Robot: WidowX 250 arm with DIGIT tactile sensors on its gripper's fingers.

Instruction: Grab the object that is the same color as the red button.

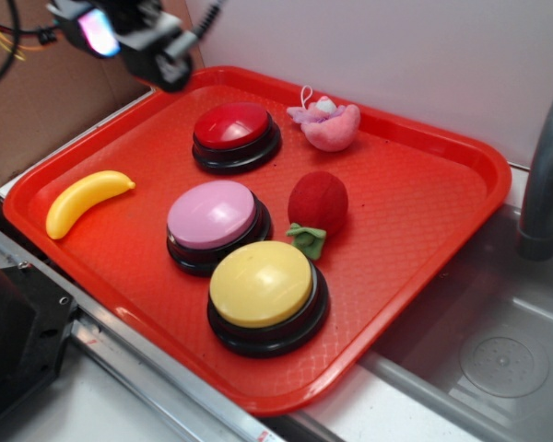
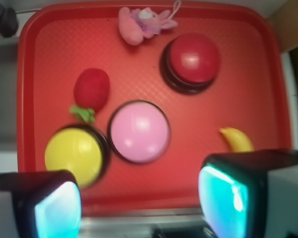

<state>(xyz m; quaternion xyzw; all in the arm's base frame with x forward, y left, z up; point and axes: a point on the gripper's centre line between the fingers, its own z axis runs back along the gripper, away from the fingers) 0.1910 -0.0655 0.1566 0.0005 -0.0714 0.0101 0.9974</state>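
The object, a small fuzzy dark-red plush ball (image 1: pixel 318 201) with a green felt leaf, lies on the red tray (image 1: pixel 415 230) between the pink-topped button and the pink plush toy. The wrist view shows the same ball (image 2: pixel 92 88) at upper left. The red button (image 1: pixel 235 132) (image 2: pixel 192 60), with a glossy dark-red dome on a black base, stands toward the tray's back. My gripper (image 1: pixel 134 35) hangs high above the tray's back-left corner, well away from the ball. In the wrist view the gripper (image 2: pixel 141 201) is open, its glowing cyan pads wide apart with nothing between them.
A pink-topped button (image 1: pixel 214 221) and a yellow-topped button (image 1: pixel 263 293) stand near the tray's middle and front. A yellow toy banana (image 1: pixel 81 200) lies at the left, a pink plush toy (image 1: pixel 330 122) at the back. A sink basin (image 1: pixel 498 359) and grey faucet (image 1: pixel 544 184) are at the right.
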